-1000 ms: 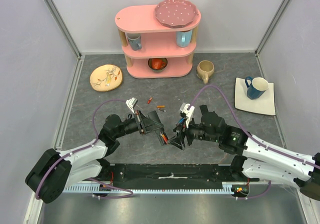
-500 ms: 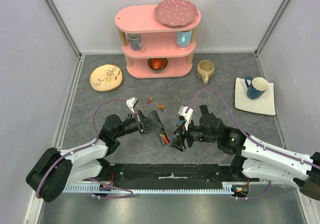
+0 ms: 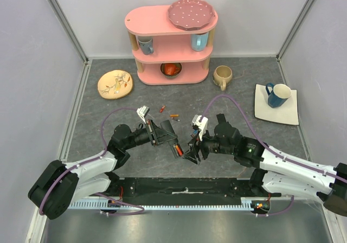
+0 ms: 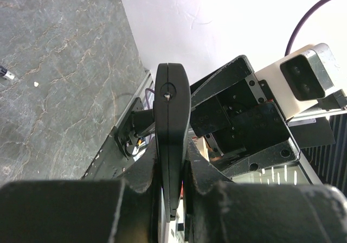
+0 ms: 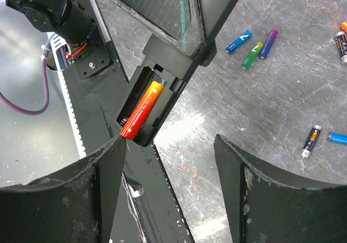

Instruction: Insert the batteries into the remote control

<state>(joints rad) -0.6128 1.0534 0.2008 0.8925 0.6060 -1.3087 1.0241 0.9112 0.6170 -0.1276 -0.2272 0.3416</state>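
I hold the remote control (image 4: 172,113) clamped in the left gripper (image 4: 171,191). The right gripper (image 5: 169,161) is wide and empty. The orange battery (image 5: 142,108) looks unseated at its seven-o'clock end, so a nudge could pop it.

Lab-type robot test cell. Pale wall panels (image 3: 32,64) set in metal corner posts (image 3: 64,20) box in my grey stone-look worktop (image 3: 233,99). A black mounting plate (image 3: 162,187) and slotted cable duct (image 3: 162,204) run along its near edge, and a pink shelf (image 3: 152,19) and tan mug (image 3: 222,76) sit about like props.
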